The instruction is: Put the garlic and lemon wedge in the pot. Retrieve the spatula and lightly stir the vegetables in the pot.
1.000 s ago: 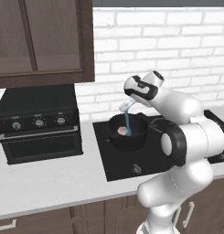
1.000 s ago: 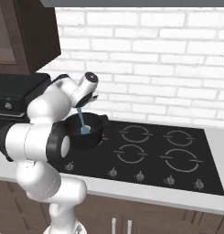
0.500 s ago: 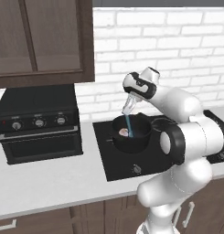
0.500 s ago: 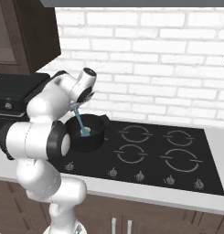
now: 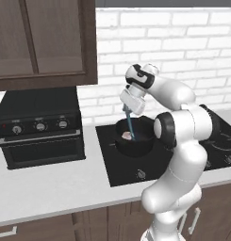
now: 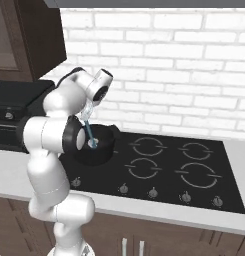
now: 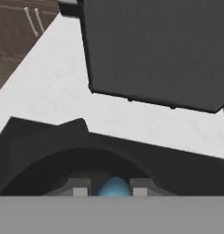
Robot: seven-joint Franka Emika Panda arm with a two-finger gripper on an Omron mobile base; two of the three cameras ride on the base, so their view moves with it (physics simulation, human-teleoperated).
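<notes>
The black pot (image 5: 141,143) sits on the front left burner of the cooktop, also seen as the pot (image 6: 105,149) from the right side. My gripper (image 5: 128,109) hangs above it, shut on the light-blue spatula (image 5: 130,123), whose lower end reaches down into the pot. A pale lump, the garlic (image 5: 127,137), lies inside by the spatula's tip. From the right, the gripper (image 6: 87,117) holds the spatula (image 6: 89,134) almost upright. In the hand view the spatula (image 7: 113,186) sits between the fingertips (image 7: 77,188) over the pot's rim (image 7: 109,153). The lemon wedge is hidden.
A black toaster oven (image 5: 39,124) stands on the white counter (image 5: 55,183) left of the cooktop (image 6: 164,170), and appears as the toaster oven (image 7: 154,50) in the hand view. Dark wall cabinets (image 5: 41,42) hang above. The other burners (image 6: 194,175) lie to the right.
My hand has shifted a little to the left over the pot, and the spatula's lower end has swung back and forth inside it. The pot has shifted slightly to the right.
</notes>
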